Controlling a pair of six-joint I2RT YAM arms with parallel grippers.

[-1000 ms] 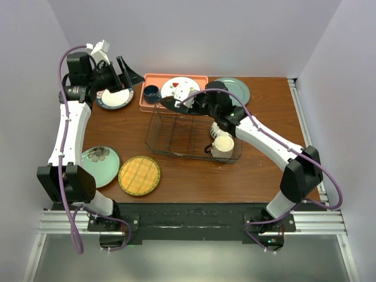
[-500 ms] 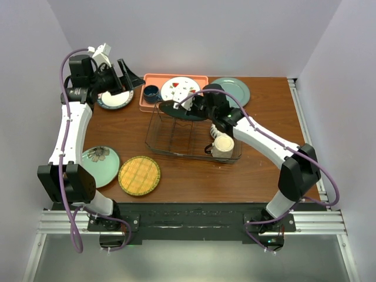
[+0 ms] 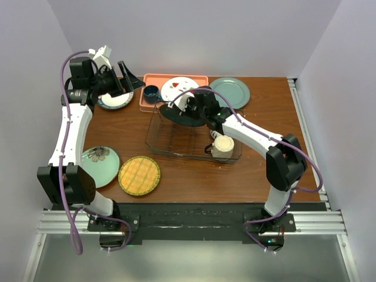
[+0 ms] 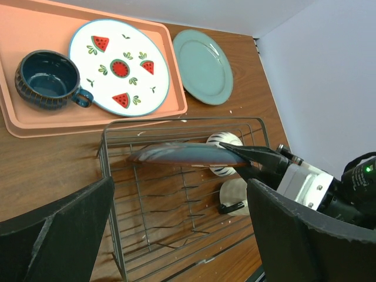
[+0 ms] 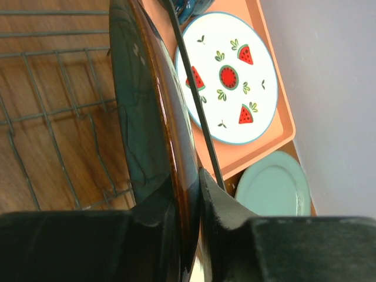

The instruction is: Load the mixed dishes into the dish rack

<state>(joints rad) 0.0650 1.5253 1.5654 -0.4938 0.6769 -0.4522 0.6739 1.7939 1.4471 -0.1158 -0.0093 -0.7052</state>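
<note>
While the dark teal plate [image 4: 176,154] hangs over the far side of the dish rack [image 3: 176,141], we see our right gripper [image 5: 187,179] clamped on its rim; our left gripper [image 3: 120,84] gapes wide near the green-rimmed plate [image 3: 114,100]

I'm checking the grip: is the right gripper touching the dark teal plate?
Touching. The right wrist view shows the right gripper with both jaws pressed against the rim of the dark teal plate.
</note>
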